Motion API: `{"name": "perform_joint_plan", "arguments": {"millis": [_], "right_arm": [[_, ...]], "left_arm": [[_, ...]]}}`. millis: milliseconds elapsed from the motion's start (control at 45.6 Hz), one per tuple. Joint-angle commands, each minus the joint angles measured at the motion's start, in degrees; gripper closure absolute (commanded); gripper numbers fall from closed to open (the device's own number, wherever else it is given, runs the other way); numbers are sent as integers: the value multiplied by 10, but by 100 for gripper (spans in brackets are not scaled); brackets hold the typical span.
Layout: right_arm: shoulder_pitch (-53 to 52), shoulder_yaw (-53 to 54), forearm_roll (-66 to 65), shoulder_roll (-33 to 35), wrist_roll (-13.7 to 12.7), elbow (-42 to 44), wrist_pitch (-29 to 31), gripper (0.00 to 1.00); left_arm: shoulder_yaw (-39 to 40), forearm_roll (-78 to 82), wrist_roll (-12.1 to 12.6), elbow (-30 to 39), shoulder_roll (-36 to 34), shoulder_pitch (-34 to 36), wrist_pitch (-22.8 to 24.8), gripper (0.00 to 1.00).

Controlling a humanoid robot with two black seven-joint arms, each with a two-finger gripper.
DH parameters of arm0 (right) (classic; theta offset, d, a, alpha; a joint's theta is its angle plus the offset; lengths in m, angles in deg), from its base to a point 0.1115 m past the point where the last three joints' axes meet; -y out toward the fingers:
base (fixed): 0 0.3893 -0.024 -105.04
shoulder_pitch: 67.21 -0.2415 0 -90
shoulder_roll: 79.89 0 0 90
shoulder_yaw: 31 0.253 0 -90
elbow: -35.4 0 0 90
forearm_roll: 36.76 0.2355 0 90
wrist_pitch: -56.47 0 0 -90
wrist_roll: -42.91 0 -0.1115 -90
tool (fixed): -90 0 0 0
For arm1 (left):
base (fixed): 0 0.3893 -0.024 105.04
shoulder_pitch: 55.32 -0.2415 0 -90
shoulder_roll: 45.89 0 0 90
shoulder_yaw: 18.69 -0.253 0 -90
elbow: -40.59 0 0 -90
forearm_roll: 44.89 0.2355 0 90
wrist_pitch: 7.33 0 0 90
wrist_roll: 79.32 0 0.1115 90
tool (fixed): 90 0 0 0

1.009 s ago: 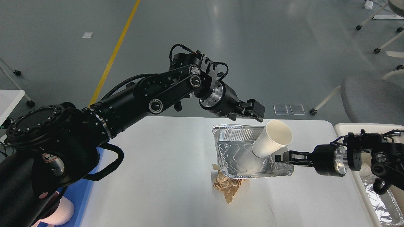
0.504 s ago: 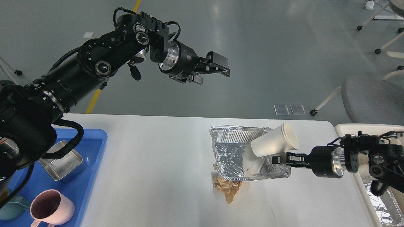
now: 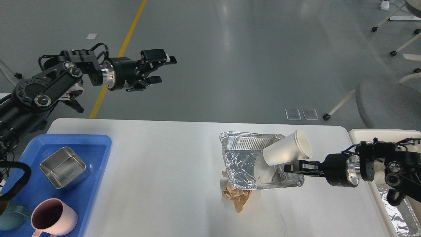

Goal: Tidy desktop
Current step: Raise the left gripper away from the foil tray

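Note:
My right gripper holds a crumpled foil tray (image 3: 243, 164) above the white desktop, right of centre. A white paper cup (image 3: 286, 152) lies tilted in the tray, its mouth to the right. A crumpled brown paper (image 3: 237, 196) sticks out from under the tray's near edge. My right gripper (image 3: 291, 168) is shut on the tray's right rim, just below the cup. My left gripper (image 3: 164, 69) is open and empty, held high beyond the table's far left edge.
A blue tray (image 3: 98, 138) at the left holds a square steel container (image 3: 64, 168) and a pink mug (image 3: 54, 219). A cream-white bin (image 3: 358, 133) with foil (image 3: 399, 210) inside stands at the right edge. A grey chair (image 3: 388, 102) stands behind it.
My left arm has swung up and far to the left, away from the foil tray, uncovering the blue tray. The cup has tipped further right. The tray sits about the same in my right gripper.

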Motion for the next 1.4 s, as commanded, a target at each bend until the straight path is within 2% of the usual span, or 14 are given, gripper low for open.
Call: {"name": "perform_joint_plan", "arguments": {"millis": [0, 66, 110, 351, 504, 570, 614, 789, 899, 943, 1075, 1228, 1382], "right_arm": [[7, 1, 0, 5, 0, -1, 0, 100], [8, 1, 0, 10, 0, -1, 0, 100], [9, 2, 0, 12, 0, -1, 0, 100], [6, 3, 1, 14, 0, -1, -1, 100], [2, 3, 2, 14, -1, 0, -2, 100], [2, 4, 2, 15, 0, 0, -2, 100], [2, 4, 3, 15, -1, 0, -2, 100], [1, 5, 3, 17, -1, 0, -4, 100], [0, 7, 3, 22, -1, 0, -4, 100], [0, 7, 3, 22, -1, 0, -4, 100], [1, 8, 3, 25, -1, -1, -4, 100], [2, 9, 4, 35, -1, -4, -4, 100], [3, 11, 7, 39, 0, -4, -4, 100]], "left_arm": [[-2, 2, -133, 6, -54, -77, -32, 1], [-2, 1, -157, 26, -87, -106, -34, 1], [-1, 0, -165, 54, -121, -128, -40, 1], [5, -5, -151, 196, -315, -252, -66, 1], [5, -24, -172, 248, -458, -303, -55, 1], [4, -35, -194, 259, -513, -319, -40, 1], [2, -39, -200, 260, -544, -323, -26, 1], [3, -53, -194, 258, -644, -321, 36, 1], [4, -53, -193, 252, -672, -317, 75, 1], [4, -53, -187, 252, -673, -317, 77, 1], [10, -53, -136, 252, -669, -311, 80, 1], [13, -53, -90, 256, -663, -287, 80, 1], [15, -47, -61, 261, -626, -276, 77, 1]]}}
